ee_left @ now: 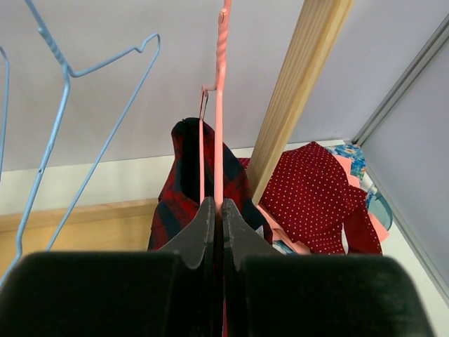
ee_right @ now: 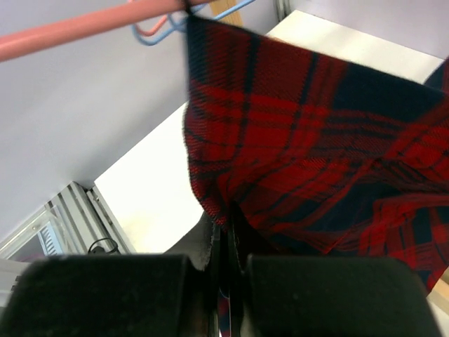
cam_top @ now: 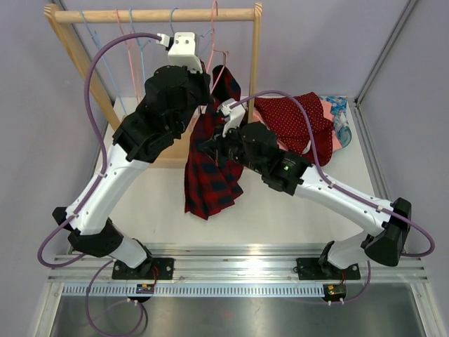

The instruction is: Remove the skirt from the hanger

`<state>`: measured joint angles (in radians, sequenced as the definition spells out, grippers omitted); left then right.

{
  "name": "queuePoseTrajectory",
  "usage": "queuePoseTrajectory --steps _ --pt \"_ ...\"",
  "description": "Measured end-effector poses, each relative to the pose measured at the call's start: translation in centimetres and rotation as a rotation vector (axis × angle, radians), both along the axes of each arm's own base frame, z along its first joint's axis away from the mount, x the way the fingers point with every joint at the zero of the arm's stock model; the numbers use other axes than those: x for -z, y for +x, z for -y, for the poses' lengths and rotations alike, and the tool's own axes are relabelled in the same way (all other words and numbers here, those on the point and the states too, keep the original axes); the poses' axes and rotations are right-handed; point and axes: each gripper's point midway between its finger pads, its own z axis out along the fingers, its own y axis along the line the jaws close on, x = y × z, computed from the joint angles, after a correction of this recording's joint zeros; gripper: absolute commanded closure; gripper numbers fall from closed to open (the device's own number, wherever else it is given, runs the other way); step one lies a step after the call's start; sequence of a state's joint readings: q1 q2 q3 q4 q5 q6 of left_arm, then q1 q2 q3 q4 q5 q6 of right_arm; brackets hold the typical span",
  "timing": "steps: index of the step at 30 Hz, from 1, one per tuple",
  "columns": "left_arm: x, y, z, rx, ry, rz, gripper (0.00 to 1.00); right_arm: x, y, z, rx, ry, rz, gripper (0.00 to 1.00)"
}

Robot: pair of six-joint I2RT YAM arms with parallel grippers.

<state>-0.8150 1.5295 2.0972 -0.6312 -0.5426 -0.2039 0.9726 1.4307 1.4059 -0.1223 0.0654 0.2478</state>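
Note:
A red-and-navy plaid skirt [cam_top: 210, 175] hangs from a pink wire hanger [cam_top: 213, 31] on the wooden rack's rod [cam_top: 154, 15]. My left gripper [ee_left: 218, 210] is shut on the pink hanger's [ee_left: 219, 105] vertical wire, beside the skirt's [ee_left: 179, 189] upper part. In the top view the left gripper [cam_top: 205, 88] sits high beside the skirt. My right gripper [ee_right: 226, 225] is shut on the lower edge of a fold of the skirt [ee_right: 302, 140], below the hanger's pink bar [ee_right: 70, 28]. In the top view it [cam_top: 203, 147] is at the skirt's middle.
Empty blue hangers [ee_left: 63, 105] and a pink one [cam_top: 130, 49] hang left of the skirt. The rack's right wooden post [ee_left: 302, 77] stands close by. A pile with a red polka-dot garment [cam_top: 295, 123] lies at the back right. A metal rail [cam_top: 231, 263] runs along the near edge.

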Motion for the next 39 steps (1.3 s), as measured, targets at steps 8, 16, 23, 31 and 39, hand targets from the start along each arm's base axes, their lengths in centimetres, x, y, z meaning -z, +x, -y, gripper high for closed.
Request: queuePoseTrajectory --steps 8,16,23,31,39 --pt "0.5 0.1 0.1 -0.006 -0.038 0.008 1.0 -1.2 -5.0 -2.1 -0.07 -0.016 0.068 1.0" --pt "3.1 0.6 1.1 -0.006 -0.016 -0.023 1.0 -5.0 -11.3 -2.3 -0.106 -0.005 0.166 1.0" --pt "5.1 1.1 1.2 -0.028 0.002 -0.042 1.0 -5.7 -14.9 -2.3 -0.124 -0.049 0.222 1.0" --pt "3.9 0.9 0.4 -0.043 0.029 -0.013 1.0 -3.0 -16.5 -1.4 -0.082 -0.106 0.214 1.0" --pt "-0.9 -0.2 -1.8 -0.063 0.075 0.065 1.0 5.3 -16.7 0.4 -0.039 -0.209 0.124 1.0"
